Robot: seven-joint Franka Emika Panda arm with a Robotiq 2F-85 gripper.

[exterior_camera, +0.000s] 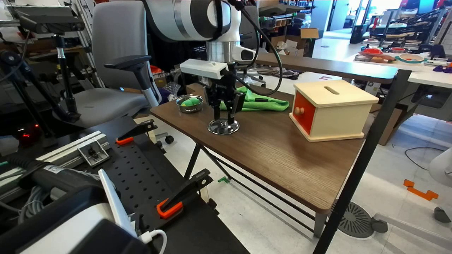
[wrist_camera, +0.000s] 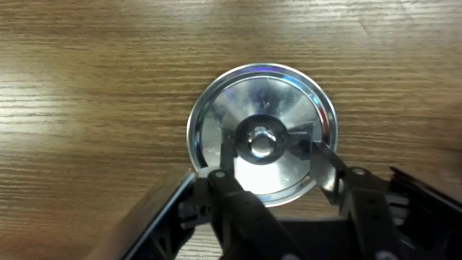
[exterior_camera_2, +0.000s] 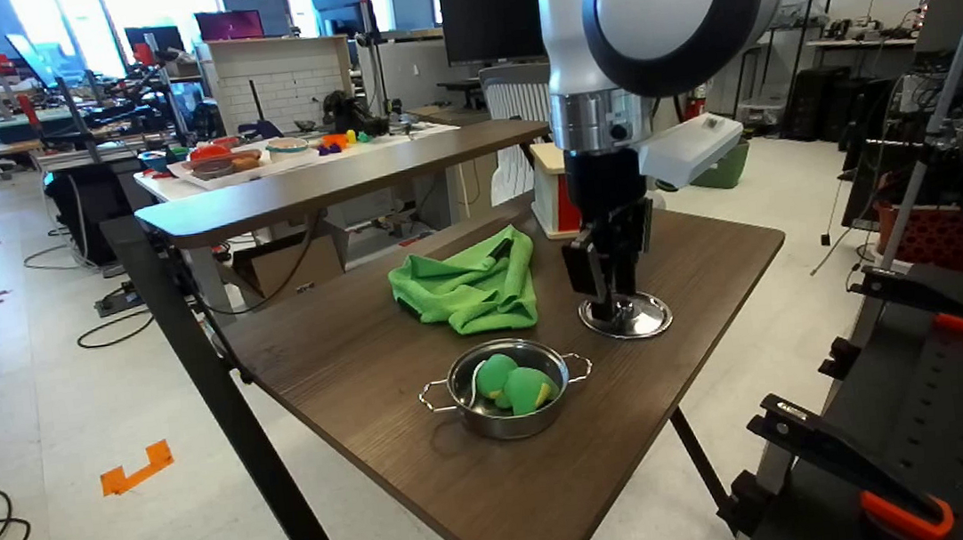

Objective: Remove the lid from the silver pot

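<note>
Silvery metal, round and nearly flat, the lid [wrist_camera: 262, 122] lies on the brown wood-grain table [exterior_camera: 282, 158], its small central knob [wrist_camera: 262, 143] upward. Above it the black two-fingered gripper [exterior_camera: 224, 119] points down. In the wrist view its fingers [wrist_camera: 325, 167] are spread, one on each side of the knob, with a gap to each; whether the tips touch the lid's surface I cannot tell. Near the lid, apart from it, the low round silver pot [exterior_camera_2: 511, 427] with two wire loop handles [exterior_camera_2: 434, 397] stands open, holding rounded green things [exterior_camera_2: 528, 388] with yellow patches. A crumpled bright green cloth [exterior_camera_2: 473, 287] lies near both, and a pale wooden box [exterior_camera: 339, 121] with an orange-red front and a slotted top stands on the same table.
</note>
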